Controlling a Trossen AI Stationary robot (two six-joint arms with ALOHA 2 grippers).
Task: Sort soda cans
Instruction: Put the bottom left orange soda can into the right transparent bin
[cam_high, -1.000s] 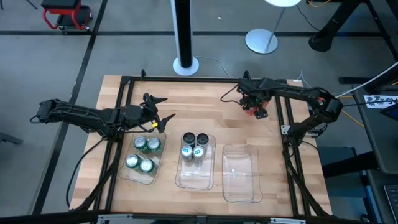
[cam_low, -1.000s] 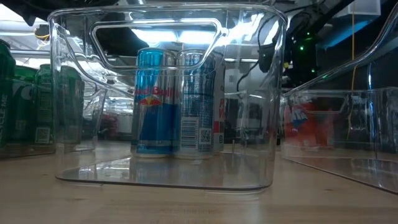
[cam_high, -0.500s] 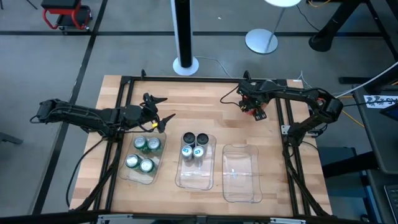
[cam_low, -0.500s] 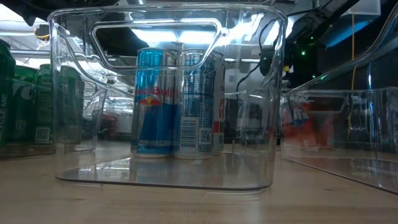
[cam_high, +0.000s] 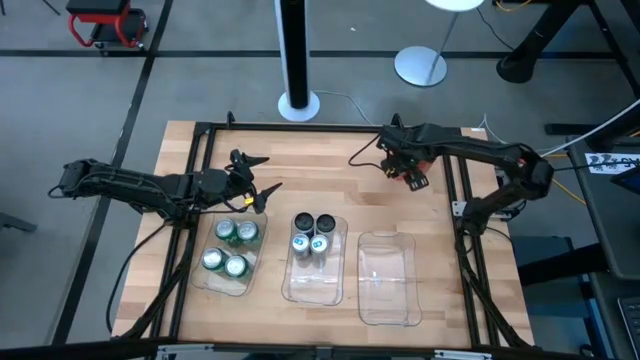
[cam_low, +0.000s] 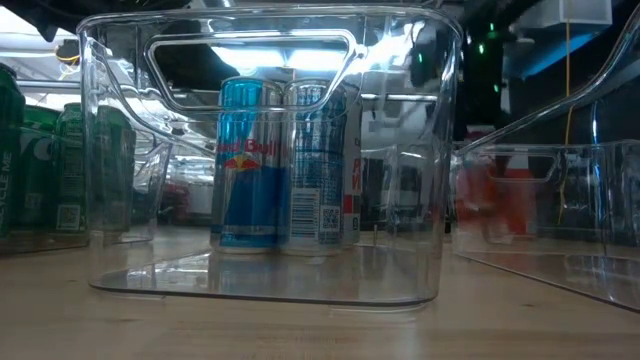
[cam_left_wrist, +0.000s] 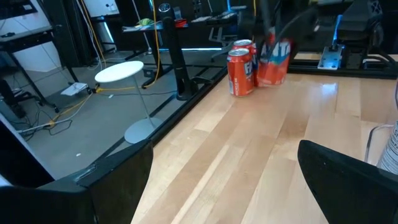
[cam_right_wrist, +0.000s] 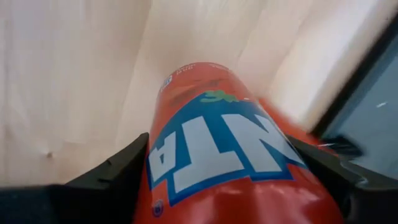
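High view: four green cans (cam_high: 229, 247) fill the tray (cam_high: 196, 276) just below the left tool (cam_high: 258, 190), which hangs spread and empty. Four silver-grey cans (cam_high: 313, 234) stand in the middle tray (cam_high: 310, 289). The third tray (cam_high: 388, 300), well short of the right tool (cam_high: 410, 172), holds nothing.

Low view: silver-grey cans upright inside their tray; red shapes beyond are blurred.

Left wrist view: two red cans (cam_left_wrist: 242, 67) stand on the counter (cam_left_wrist: 261, 143) far ahead of this tool.

Right wrist view: right tool pinching a red can (cam_right_wrist: 224, 149), fingers (cam_right_wrist: 112, 171) on both flanks.

Judgement: two colours sorted; red remains.
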